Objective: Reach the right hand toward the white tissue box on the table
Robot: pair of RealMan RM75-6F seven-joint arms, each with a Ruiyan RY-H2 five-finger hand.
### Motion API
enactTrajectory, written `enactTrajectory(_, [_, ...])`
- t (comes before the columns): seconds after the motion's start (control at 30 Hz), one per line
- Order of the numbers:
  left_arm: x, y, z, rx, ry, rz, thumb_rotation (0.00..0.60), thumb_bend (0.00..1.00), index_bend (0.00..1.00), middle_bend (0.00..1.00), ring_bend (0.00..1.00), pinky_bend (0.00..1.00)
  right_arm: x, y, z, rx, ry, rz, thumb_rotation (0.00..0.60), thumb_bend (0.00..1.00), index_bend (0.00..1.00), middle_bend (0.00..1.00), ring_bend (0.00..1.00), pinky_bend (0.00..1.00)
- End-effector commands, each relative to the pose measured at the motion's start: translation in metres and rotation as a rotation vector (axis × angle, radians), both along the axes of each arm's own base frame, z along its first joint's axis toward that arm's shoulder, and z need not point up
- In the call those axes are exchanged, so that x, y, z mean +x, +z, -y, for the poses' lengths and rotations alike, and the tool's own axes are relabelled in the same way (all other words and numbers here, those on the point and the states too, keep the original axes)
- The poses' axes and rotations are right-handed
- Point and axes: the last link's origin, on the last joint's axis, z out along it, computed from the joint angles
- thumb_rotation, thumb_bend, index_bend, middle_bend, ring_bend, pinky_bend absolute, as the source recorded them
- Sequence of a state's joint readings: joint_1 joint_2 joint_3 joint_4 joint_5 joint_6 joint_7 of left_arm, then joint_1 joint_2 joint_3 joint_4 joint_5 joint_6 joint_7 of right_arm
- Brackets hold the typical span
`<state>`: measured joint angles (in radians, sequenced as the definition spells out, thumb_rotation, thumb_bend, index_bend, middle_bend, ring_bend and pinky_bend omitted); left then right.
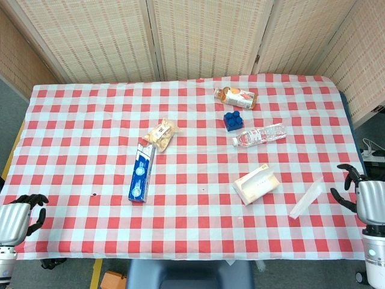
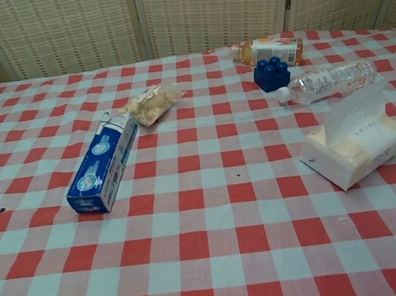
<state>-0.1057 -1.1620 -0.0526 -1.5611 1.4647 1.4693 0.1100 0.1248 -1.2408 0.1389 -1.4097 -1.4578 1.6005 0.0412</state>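
Note:
The white tissue box point(image 1: 257, 183) lies slanted on the checked table point(image 1: 90, 120), right of centre. In the chest view the tissue box point(image 2: 355, 148) has one sheet standing up from its slot. A loose white tissue point(image 1: 305, 199) lies flat on the cloth between the box and my right hand point(image 1: 368, 195). That hand hovers at the table's right edge, well apart from the box, fingers spread and holding nothing. My left hand point(image 1: 17, 217) rests at the front left corner, empty, with its fingers loosely curved. Neither hand shows in the chest view.
A blue and white carton point(image 1: 142, 171) and a snack bag point(image 1: 161, 133) lie left of centre. Behind the box are a clear water bottle point(image 1: 260, 136), a blue block point(image 1: 233, 119) and an orange drink bottle point(image 1: 236, 97). Woven screens stand behind the table.

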Motion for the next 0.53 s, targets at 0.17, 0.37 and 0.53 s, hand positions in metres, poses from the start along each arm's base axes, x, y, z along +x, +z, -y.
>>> enactTrajectory(0.17, [-0.0004, -0.0002, -0.0003, -0.002, 0.001, 0.0, 0.6, 0.52, 0.46, 0.48, 0.41, 0.59, 0.0017, -0.0015, -0.0019, -0.016, -0.015, 0.0, 0.6, 0.03, 0.23, 0.69, 0.72, 0.94])
enactTrajectory(0.37, [-0.0009, -0.0003, -0.0002, -0.004, 0.0, 0.0, 0.6, 0.52, 0.46, 0.49, 0.41, 0.59, 0.003, -0.0065, -0.0034, -0.029, -0.017, -0.037, 0.6, 0.04, 0.46, 0.69, 0.71, 0.94])
enactTrajectory(0.53, [-0.003, 0.0, -0.0012, -0.006, 0.007, 0.0, 0.6, 0.52, 0.46, 0.49, 0.41, 0.59, 0.0041, -0.0098, -0.0029, -0.015, -0.02, -0.049, 0.6, 0.04, 0.51, 0.69, 0.69, 0.94])
